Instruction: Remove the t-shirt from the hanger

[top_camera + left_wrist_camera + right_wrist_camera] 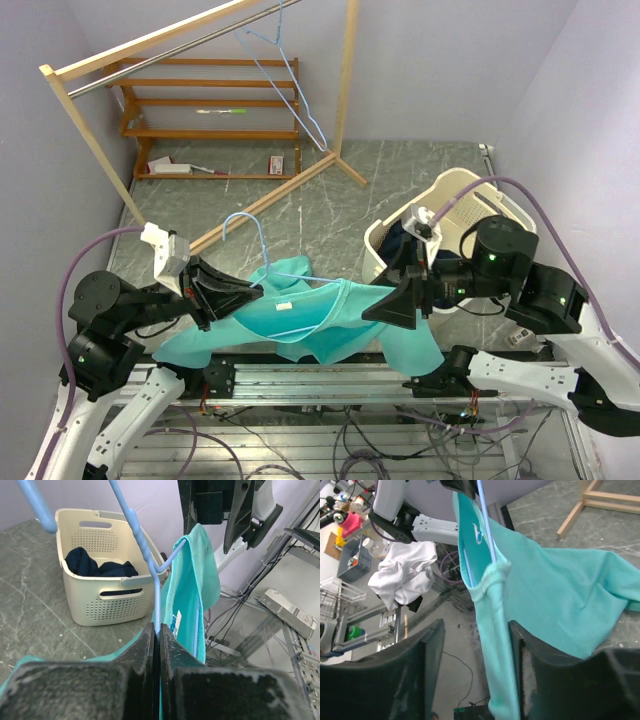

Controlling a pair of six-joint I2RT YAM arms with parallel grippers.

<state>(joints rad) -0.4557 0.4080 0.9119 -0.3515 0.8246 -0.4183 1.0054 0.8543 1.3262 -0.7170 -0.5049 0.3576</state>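
Over the marble table, the hanger spans left-right, hook pointing forward.

Top external: fixed high behind both arm bases, faces down and forward across table to rack; wide and far, takes in t-shirt, hanger, basket.
Left wrist: very close, looks along own fingers rightward, past hanger and t-shirt to basket.
Right wrist: close, looks along own fingers leftward onto t-shirt and hanger.
Shared by all three: t-shirt, hanger. Shared by top and left wrist: basket.
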